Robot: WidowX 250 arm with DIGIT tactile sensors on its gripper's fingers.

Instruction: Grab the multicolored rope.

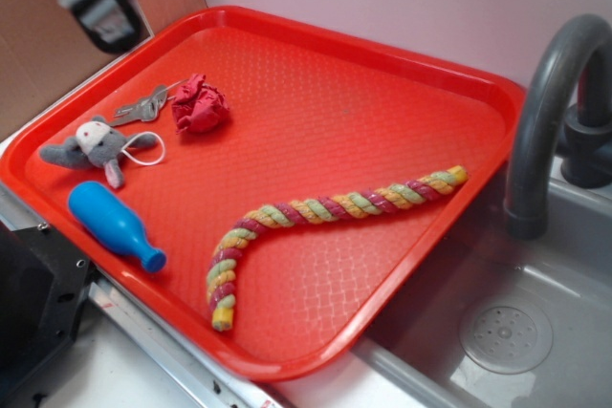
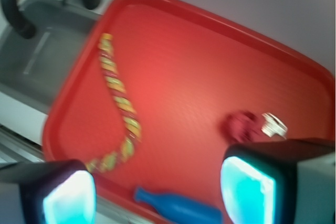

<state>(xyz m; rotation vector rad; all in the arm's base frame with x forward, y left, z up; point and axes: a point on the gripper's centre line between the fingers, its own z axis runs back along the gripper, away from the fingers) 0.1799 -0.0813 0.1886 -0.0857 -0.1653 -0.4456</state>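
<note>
Gripper (image 2: 157, 192) hung high w/ jaws spread, empty, so best approach was dropping over the multicolored rope (image 1: 316, 209) mid-length, fingers straddling it crosswise.

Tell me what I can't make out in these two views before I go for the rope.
- Hand: exterior view crops it at the top-left corner; only the wrist view shows its fingers spread wide.
- Multicolored rope: motion-blurred in the wrist view; strands are clear only in the exterior view.
- Keys: small, partly behind the red cloth ball.
- Blue bottle: base hidden by a finger in the wrist view.
</note>
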